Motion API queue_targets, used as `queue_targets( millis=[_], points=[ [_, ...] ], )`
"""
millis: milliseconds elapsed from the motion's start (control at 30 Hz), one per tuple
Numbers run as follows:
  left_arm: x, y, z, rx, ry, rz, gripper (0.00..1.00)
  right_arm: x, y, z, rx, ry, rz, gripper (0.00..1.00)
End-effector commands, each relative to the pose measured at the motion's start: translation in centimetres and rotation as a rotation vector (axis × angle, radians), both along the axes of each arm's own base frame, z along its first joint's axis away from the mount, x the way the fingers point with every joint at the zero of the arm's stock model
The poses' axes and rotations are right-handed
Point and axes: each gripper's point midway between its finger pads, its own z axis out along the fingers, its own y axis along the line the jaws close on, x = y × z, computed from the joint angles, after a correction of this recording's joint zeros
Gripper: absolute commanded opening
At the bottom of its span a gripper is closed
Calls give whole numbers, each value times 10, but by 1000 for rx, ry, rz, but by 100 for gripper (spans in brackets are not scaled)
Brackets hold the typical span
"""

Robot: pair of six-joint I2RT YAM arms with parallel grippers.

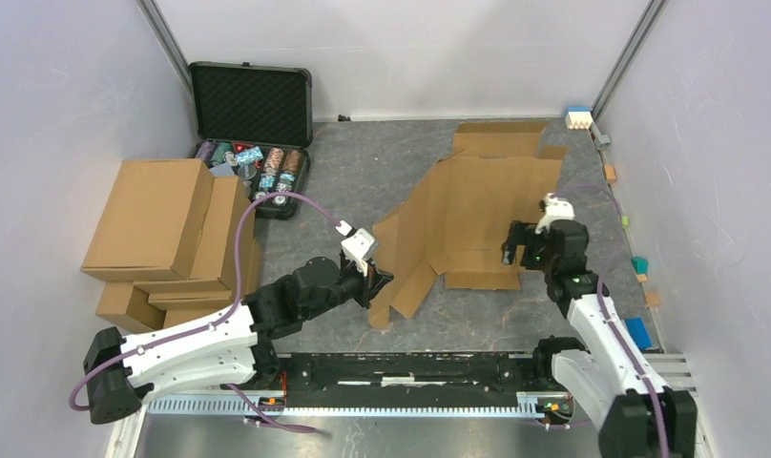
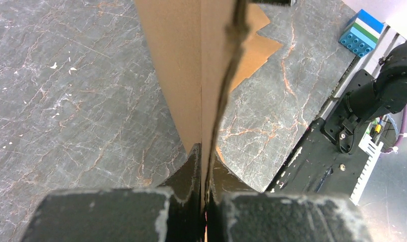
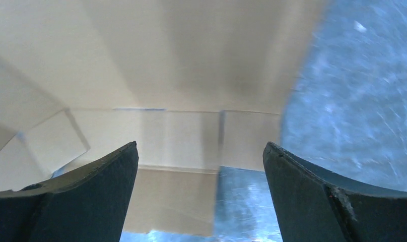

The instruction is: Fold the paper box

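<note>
The paper box (image 1: 477, 205) is seen as a flat die-cut sheet spread across the middle of the grey marbled table (image 1: 363, 172), its left side raised off the surface and its far flaps lying toward the back wall. A near-left flap is pinched edge-on by the left gripper (image 1: 377, 277), whose jaws are pressed tight on the cardboard. The right gripper (image 1: 515, 250) is held over the sheet's near-right part with its jaws spread wide and nothing gripped. A pile of brown cartons (image 1: 162, 239) is stacked at the left, with an open black case (image 1: 251, 105) behind it.
</note>
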Motion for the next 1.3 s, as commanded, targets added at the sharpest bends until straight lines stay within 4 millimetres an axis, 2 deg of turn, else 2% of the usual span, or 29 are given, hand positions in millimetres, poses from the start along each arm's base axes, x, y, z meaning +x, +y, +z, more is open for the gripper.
queue_targets(
  millis=[0, 133, 233, 367, 467, 533, 633, 933, 1233, 1267],
  points=[
    [-6, 9, -20, 91, -1, -23, 2, 9, -44, -14, 133, 16, -191, 98],
    [-5, 10, -18, 86, -7, -15, 2, 5, -70, -39, 220, 42, -317, 98],
    [-6, 10, -15, 75, -9, -17, 2, 7, -78, -47, 260, 33, -343, 98],
    [-5, 10, -14, 73, -13, -13, 2, 14, -64, -55, 339, 55, -287, 98],
    [-3, 13, -13, 71, -21, 6, 2, 9, -47, -70, 432, 104, -250, 95],
    [-2, 14, -12, 71, -29, 15, 2, 4, -35, -71, 490, 110, -217, 91],
    [-1, 16, -13, 71, -33, 23, 2, 0, -28, -66, 512, 99, -189, 87],
    [2, 10, -16, 60, -52, 23, 2, -12, 1, -42, 617, 59, -52, 54],
    [0, 11, -19, 61, -51, 18, 2, -21, 17, -31, 683, 49, 34, 40],
    [0, 9, -14, 40, -60, 15, 2, -21, 19, -30, 693, 45, 41, 38]
  ],
)
